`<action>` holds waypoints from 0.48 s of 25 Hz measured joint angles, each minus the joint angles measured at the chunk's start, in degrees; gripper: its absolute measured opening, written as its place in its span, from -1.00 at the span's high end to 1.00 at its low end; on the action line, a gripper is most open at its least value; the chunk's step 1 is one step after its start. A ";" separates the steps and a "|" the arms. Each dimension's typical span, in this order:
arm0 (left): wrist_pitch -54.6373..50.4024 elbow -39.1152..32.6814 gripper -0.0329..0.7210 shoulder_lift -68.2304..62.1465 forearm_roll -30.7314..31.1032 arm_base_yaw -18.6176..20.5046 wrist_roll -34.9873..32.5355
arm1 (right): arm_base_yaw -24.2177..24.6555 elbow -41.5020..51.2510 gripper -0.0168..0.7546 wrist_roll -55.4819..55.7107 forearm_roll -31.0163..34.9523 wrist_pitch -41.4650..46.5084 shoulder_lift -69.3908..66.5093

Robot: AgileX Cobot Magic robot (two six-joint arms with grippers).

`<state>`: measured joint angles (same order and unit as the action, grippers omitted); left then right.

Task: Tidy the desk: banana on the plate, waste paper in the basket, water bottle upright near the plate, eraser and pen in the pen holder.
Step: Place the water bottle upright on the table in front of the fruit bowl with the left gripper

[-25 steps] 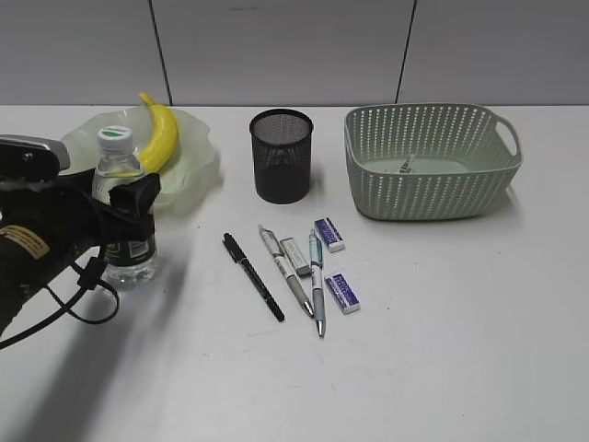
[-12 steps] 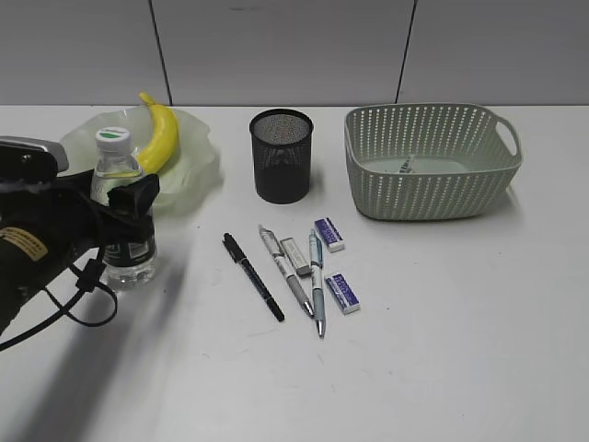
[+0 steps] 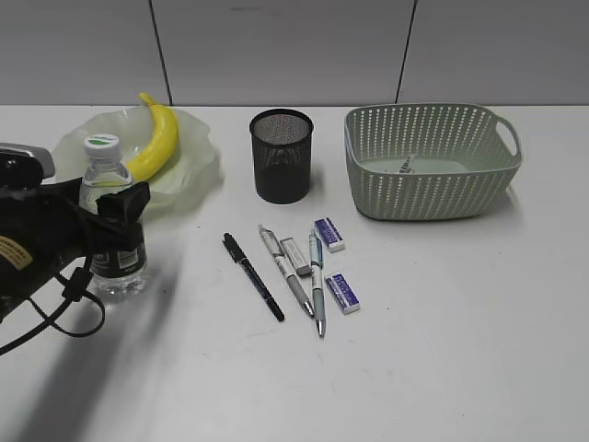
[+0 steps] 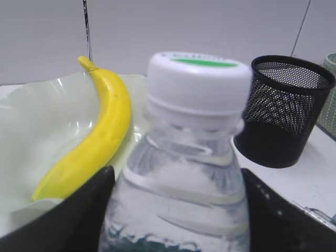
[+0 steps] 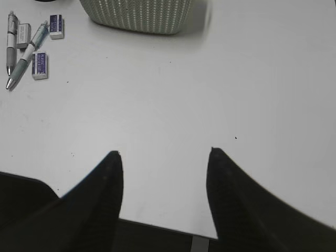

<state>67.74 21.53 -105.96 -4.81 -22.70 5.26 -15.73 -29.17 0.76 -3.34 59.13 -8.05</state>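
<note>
The water bottle (image 3: 99,175) stands upright just in front of the plate (image 3: 189,170), and my left gripper (image 3: 124,207) is shut on its body. In the left wrist view the black fingers (image 4: 79,210) press both sides of the bottle (image 4: 189,157). The banana (image 3: 158,138) lies on the plate. The black mesh pen holder (image 3: 282,157) stands mid-desk. A black pen (image 3: 252,276), two silver pens (image 3: 285,272) and three erasers (image 3: 341,293) lie in front of it. The waste paper (image 3: 406,165) sits inside the basket (image 3: 433,175). My right gripper (image 5: 164,153) is open over bare desk.
The right wrist view shows the basket (image 5: 136,13) at the top and the pens (image 5: 26,55) and erasers (image 5: 39,65) at the top left. The desk's front edge runs just under the right fingers. A grey panelled wall stands behind the desk.
My left gripper has carried the bottle a little to the left and nearer the front. Nothing else has moved.
</note>
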 joint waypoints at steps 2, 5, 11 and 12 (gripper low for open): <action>0.31 -0.35 -0.46 -0.01 -1.01 0.00 0.11 | 0.00 0.00 -0.11 0.06 0.00 0.00 0.00; 0.49 -0.53 -0.51 -0.01 -1.70 0.00 0.12 | 0.00 0.00 -0.11 0.02 0.00 0.00 0.00; 1.21 -0.53 -0.70 0.06 -2.35 0.00 0.12 | 0.00 0.00 -0.11 0.02 0.00 0.00 0.00; 1.21 -0.53 -0.71 0.06 -2.35 0.00 0.12 | 0.00 0.00 -0.11 0.02 0.00 0.00 0.00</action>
<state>68.96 20.99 -105.91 -7.16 -22.70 5.38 -15.73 -29.17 0.78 -3.34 59.13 -8.05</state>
